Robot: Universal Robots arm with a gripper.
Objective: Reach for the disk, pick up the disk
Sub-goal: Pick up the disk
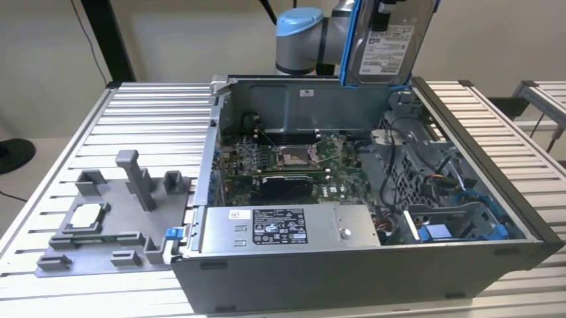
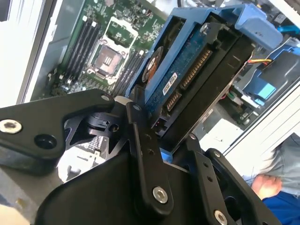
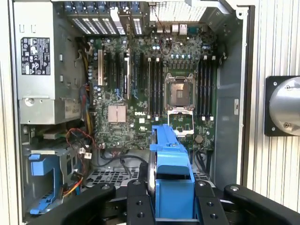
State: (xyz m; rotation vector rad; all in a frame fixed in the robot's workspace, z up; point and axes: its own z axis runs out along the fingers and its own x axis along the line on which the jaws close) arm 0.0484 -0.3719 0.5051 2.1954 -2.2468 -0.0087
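The disk (image 1: 389, 41), a silver metal drive with a white label and a blue bracket along its edge, hangs upright above the back wall of the open computer case (image 1: 372, 278). My gripper (image 3: 172, 190) is shut on it: in the first wrist view the black fingers (image 3: 138, 197) press on both sides of the blue bracket (image 3: 171, 164). In the second wrist view the disk (image 2: 187, 79) shows its blue circuit side and connector, clamped in the gripper (image 2: 164, 129) above the motherboard.
Inside the case lie the motherboard (image 1: 292, 156), a grey power supply box (image 1: 283, 228) with a sticker, and a blue drive bay (image 3: 42, 180). A grey fixture (image 1: 106, 218) holding a white-topped chip (image 1: 86, 215) sits on the slatted table at the exterior view's left. A person's hand (image 2: 267, 185) is nearby.
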